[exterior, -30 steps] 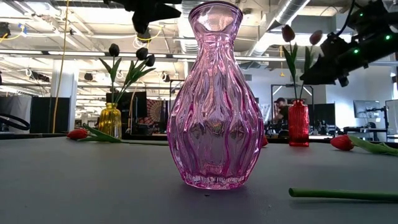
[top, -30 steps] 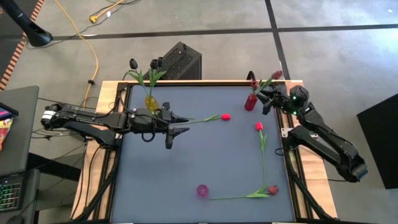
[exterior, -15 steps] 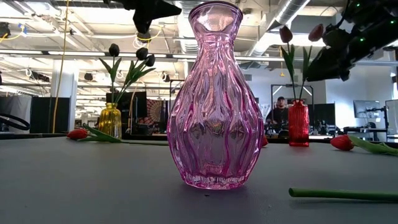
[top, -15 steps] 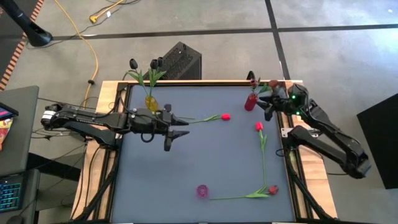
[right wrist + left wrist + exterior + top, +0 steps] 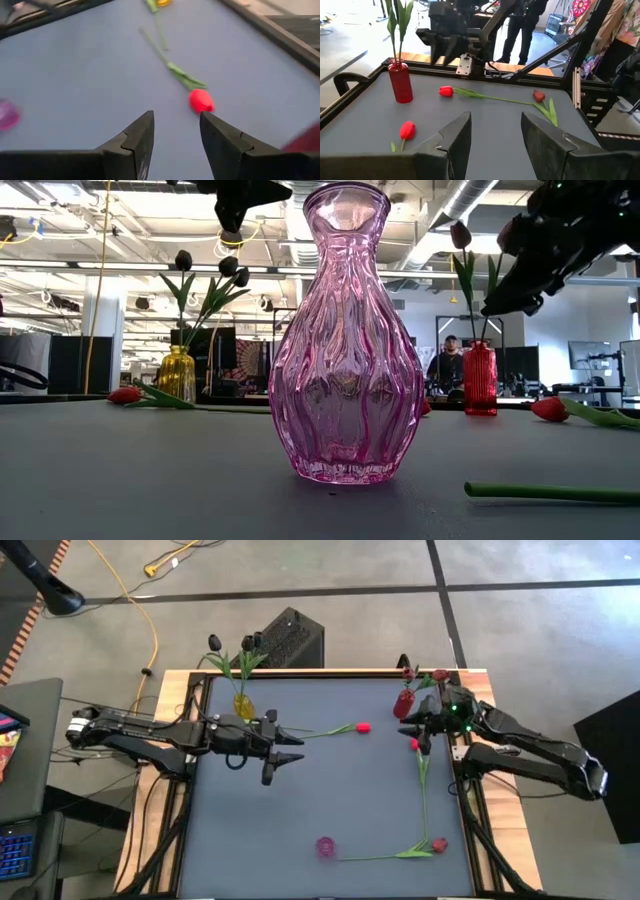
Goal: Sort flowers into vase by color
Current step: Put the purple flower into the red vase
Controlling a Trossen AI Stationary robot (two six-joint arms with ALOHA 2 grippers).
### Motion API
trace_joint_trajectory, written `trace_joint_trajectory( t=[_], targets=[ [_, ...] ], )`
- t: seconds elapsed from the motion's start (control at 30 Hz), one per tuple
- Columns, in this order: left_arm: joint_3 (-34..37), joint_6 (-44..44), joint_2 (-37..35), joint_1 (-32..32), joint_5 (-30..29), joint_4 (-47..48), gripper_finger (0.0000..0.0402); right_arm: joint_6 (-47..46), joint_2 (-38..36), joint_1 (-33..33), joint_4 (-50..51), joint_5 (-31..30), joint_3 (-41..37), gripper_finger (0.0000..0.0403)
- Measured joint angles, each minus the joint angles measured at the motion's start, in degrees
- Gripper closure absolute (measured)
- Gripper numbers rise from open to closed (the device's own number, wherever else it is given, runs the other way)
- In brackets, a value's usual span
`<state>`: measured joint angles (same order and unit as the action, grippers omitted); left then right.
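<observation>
The right gripper (image 5: pixel 418 732) hangs just beside the red vase (image 5: pixel 404 702), on its counter-centre side, with its fingers (image 5: pixel 135 137) parted a moderate way and nothing between them. The left gripper (image 5: pixel 284 750) waits well away from the red vase, near the yellow vase (image 5: pixel 243 705), fingers likewise spread and empty.

Loose tulips lie on the counter (image 5: pixel 330 790): 1 red tulip (image 5: pixel 416 743) close under the right gripper, its stem running away from the red vase; another red tulip (image 5: pixel 362 727) lies between the red vase and the yellow one; a darker tulip (image 5: pixel 438 844) lies far from the red vase, near the pink vase (image 5: pixel 325 846). The red vase already holds 2 tulips, the yellow vase 3 near-black ones; the pink vase stands empty.

The step looks like picking up the nearest red tulip. Best to come down on the stem just behind the head, fingers straddling it crosswise, and close gently so the thin stem does not roll. Keep clear of the red vase while descending, since a nudge could tip it.
</observation>
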<state>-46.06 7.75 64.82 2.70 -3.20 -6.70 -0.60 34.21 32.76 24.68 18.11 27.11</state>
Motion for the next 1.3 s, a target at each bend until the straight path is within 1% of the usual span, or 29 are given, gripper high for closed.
trace_joint_trajectory(
  t=[0.33,0.5,0.67,0.83,0.93,1.03,1.17,1.23,1.3],
  targets=[
    [0.0,0.0,0.0,0.0,0.0,0.0,0.0241,0.0,0.0,-12.6,-0.2,0.0,0.0,0.0219],
    [0.0,-0.2,0.0,0.0,0.0,0.0,0.0241,-1.3,1.5,-21.8,-2.3,0.0,0.0,0.0219],
    [0.0,-1.1,0.0,0.0,0.0,0.1,0.0241,-1.1,5.1,-32.4,-6.0,-0.7,0.0,0.0219],
    [0.0,-1.0,0.0,0.0,0.3,0.2,0.0241,-1.5,9.6,-42.1,-6.8,-4.8,0.0,0.0219],
    [0.0,-1.2,0.0,0.0,1.9,0.2,0.0241,-5.6,11.7,-46.0,-5.5,-6.0,0.4,0.0222],
    [0.0,-1.9,0.0,0.0,3.1,0.1,0.0241,-9.7,14.0,-49.2,-3.6,-6.3,2.8,0.023],
    [1.5,-2.0,1.1,0.0,4.6,-2.2,0.0241,-14.2,17.8,-53.9,-3.5,-7.2,6.0,0.0244],
    [2.3,-2.0,2.5,0.0,5.6,-5.1,0.0241,-16.5,20.3,-56.4,-3.4,-7.7,7.3,0.025],
    [3.4,-1.7,3.2,0.2,6.1,-5.5,0.0241,-19.5,23.2,-58.8,-3.2,-7.7,8.7,0.0255]
  ],
)
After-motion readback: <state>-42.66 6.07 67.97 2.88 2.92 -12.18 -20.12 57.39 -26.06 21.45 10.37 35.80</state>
